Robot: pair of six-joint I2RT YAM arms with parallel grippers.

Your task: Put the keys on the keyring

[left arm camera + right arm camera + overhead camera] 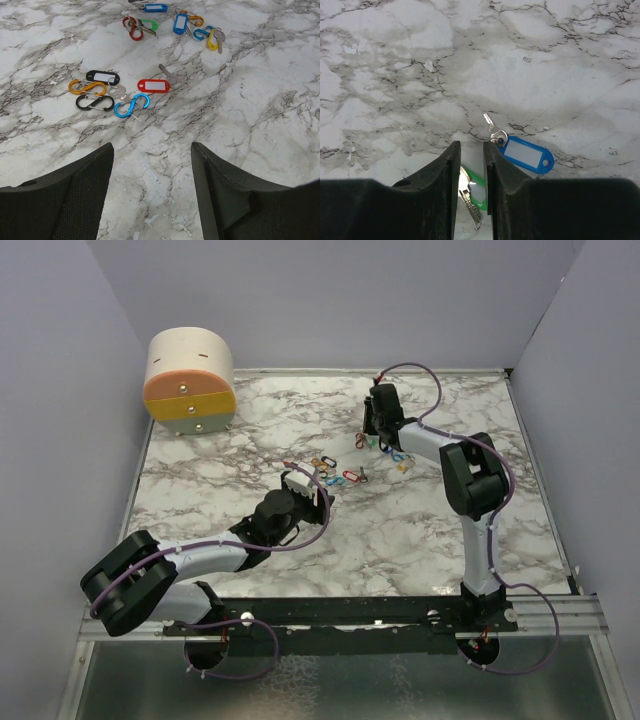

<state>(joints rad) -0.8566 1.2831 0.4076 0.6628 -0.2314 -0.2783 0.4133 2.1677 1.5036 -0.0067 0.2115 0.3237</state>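
Right gripper (pixel 471 144): jaws nearly together, a narrow slit over the green-tagged key (pixel 477 193), which lies on the marble table (pixel 395 65) right under the tips. Can't tell whether it is clamped or just straddled. Left gripper (pixel 151 146): jaws wide apart, nothing between, hovering near the red-tagged key (pixel 153 85).

Keys are likely light, stiff, thin and flat on slick marble (prone to skate when nudged). The plastic tag looks the thicker, safer place to pinch, across its short width, leaving the ring end free.

- **Green one:** long axis runs roughly along the slit, and the metal blade seems to point toward the camera.
- **Blue-tagged key (pixel 527 154):** just beside the right finger, axis diagonal, tag lower right, blade upper left.
- **Red one:** tag lies left-right, blade angled up-left.
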